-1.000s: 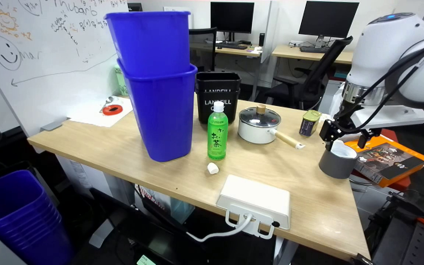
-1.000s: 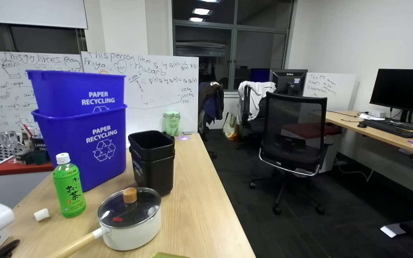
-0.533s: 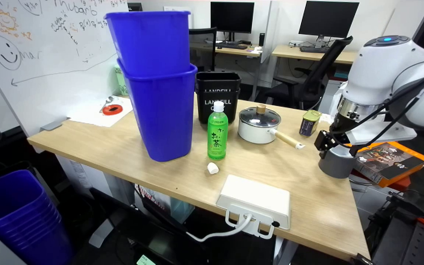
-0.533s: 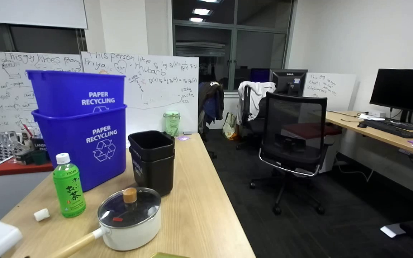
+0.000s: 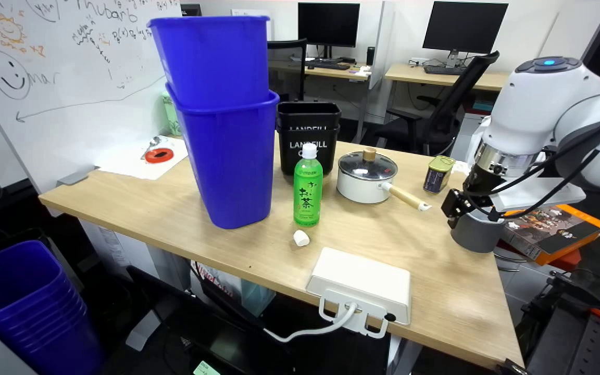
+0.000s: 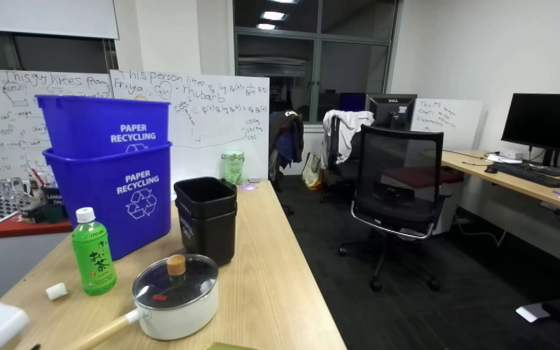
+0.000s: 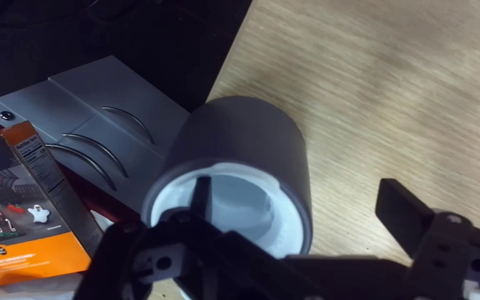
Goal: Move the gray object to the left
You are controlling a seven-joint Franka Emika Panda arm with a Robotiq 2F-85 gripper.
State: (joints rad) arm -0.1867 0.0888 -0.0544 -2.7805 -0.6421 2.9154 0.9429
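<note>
The gray object [image 5: 474, 235] is a squat dark gray cylinder with a white-lined open mouth. It stands upright on the table, close to the edge, in an exterior view. It also shows in the wrist view [image 7: 244, 133], tilted by the camera angle. My gripper [image 5: 474, 217] is low at its rim. In the wrist view the gripper [image 7: 294, 185] is open. One finger reaches over or into the white mouth; the other is outside, above the table on the right. Whether either finger touches the rim cannot be told. The gray object is out of view in an exterior view.
An orange box [image 5: 555, 229] lies beyond the table edge beside the gray object. A flat white box [image 5: 362, 281], a green bottle [image 5: 308, 192], a white pot [image 5: 365, 182] with its handle and a small can [image 5: 438, 174] stand on the table [image 5: 435, 281].
My gripper has come down and shifted left in an exterior view, from above the gray object to its rim. The last half second shows only a small move. The gray object has not moved.
</note>
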